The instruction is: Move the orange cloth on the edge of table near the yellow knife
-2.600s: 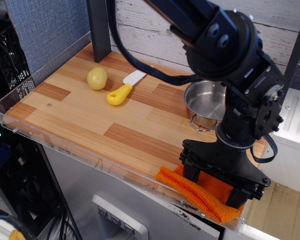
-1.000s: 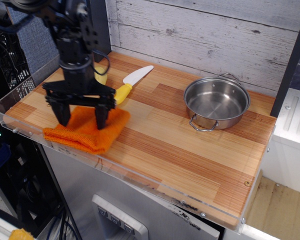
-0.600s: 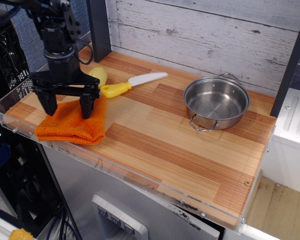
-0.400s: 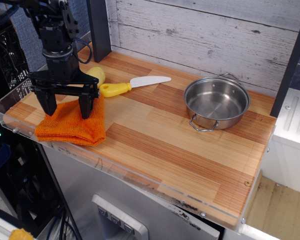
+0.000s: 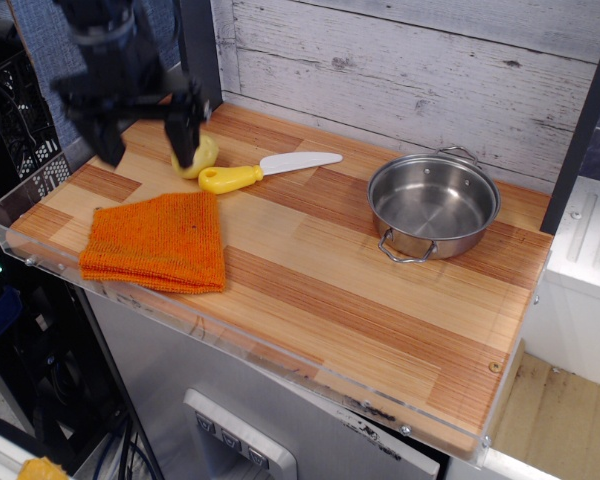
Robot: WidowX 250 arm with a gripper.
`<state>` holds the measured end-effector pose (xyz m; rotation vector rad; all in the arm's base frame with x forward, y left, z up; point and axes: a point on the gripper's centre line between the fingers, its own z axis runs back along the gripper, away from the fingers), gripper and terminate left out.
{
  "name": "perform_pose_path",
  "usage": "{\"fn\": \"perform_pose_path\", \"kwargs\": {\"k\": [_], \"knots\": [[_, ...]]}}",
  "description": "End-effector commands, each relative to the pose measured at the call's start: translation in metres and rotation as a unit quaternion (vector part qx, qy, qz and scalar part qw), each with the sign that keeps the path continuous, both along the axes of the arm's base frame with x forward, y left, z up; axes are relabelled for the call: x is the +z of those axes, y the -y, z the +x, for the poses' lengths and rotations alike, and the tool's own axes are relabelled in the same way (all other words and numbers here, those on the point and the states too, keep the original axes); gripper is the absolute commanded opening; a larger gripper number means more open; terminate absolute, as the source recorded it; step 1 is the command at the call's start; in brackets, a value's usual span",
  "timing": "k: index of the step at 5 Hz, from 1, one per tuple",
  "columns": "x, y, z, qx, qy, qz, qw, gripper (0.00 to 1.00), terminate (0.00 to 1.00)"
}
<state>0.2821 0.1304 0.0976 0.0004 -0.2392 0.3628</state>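
The orange cloth [image 5: 158, 241] lies flat and folded at the front left of the wooden table [image 5: 380, 310], close to the acrylic rim. The yellow knife [image 5: 252, 172] lies just behind it, yellow handle to the left, white blade pointing right. My gripper [image 5: 145, 135] hangs above the table's left end, over the spot behind the cloth. It is open and empty, lifted clear of the cloth, and blurred by motion.
A round yellowish potato [image 5: 201, 156] sits beside the knife handle, partly behind one finger. A steel pot [image 5: 432, 206] stands at the back right. A dark post [image 5: 198, 45] rises at the back left corner. The clear rim [image 5: 50, 255] borders the table's left and front.
My gripper carried the cloth from the front right corner to the front left, let go of it and rose. The knife was nudged and turned. The cloth now lies flat.
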Motion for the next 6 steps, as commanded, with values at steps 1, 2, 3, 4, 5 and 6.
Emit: {"fn": "perform_pose_path", "kwargs": {"k": [1, 2, 3, 4, 5, 6], "knots": [[0.047, 0.017, 0.009, -0.076, 0.058, 0.004, 0.9954, 1.00, 0.00], [0.055, 0.024, 0.011, -0.101, 0.060, 0.004, 0.9930, 1.00, 0.00], [0.062, 0.029, 0.009, -0.111, 0.062, 0.007, 0.9919, 1.00, 0.00], [0.072, 0.031, 0.007, -0.167, 0.029, -0.010, 0.9855, 1.00, 0.00], [0.072, 0.031, 0.007, -0.167, 0.029, -0.010, 0.9855, 1.00, 0.00], [0.072, 0.031, 0.007, -0.167, 0.029, -0.010, 0.9855, 1.00, 0.00]]}}
